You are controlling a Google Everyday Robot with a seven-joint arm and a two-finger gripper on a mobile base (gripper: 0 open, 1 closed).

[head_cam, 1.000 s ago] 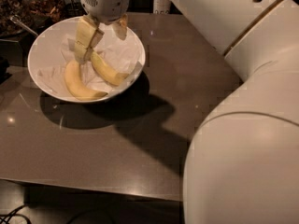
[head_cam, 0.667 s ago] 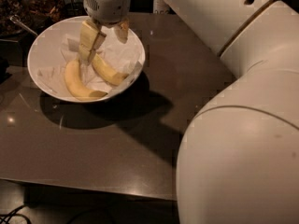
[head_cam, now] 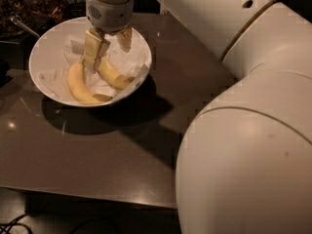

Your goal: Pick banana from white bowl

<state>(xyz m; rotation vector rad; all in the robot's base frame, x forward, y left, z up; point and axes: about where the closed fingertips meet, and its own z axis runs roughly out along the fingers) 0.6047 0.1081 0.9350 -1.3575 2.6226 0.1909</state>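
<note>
The white bowl [head_cam: 41, 50] stands at the back left of the table, lined with crumpled white paper. Two bananas lie in it. The shorter, straighter banana [head_cam: 116, 75] lies right of centre. The longer, curved banana [head_cam: 79, 88] lies along the near left side. My gripper [head_cam: 108, 48] hangs open over the bowl's middle. Its left finger [head_cam: 92, 48] reaches down to the upper end of the shorter banana, and the right finger [head_cam: 126, 37] is higher, over the paper. It holds nothing.
The dark brown table [head_cam: 107, 155] has its front edge near the bottom of the view. My white arm [head_cam: 243, 130] fills the right side. Dark clutter with a metal handle [head_cam: 22, 26] sits behind the bowl at the far left.
The gripper has come down a little into the bowl, its fingers closer to the shorter banana. The bowl and both bananas have not moved.
</note>
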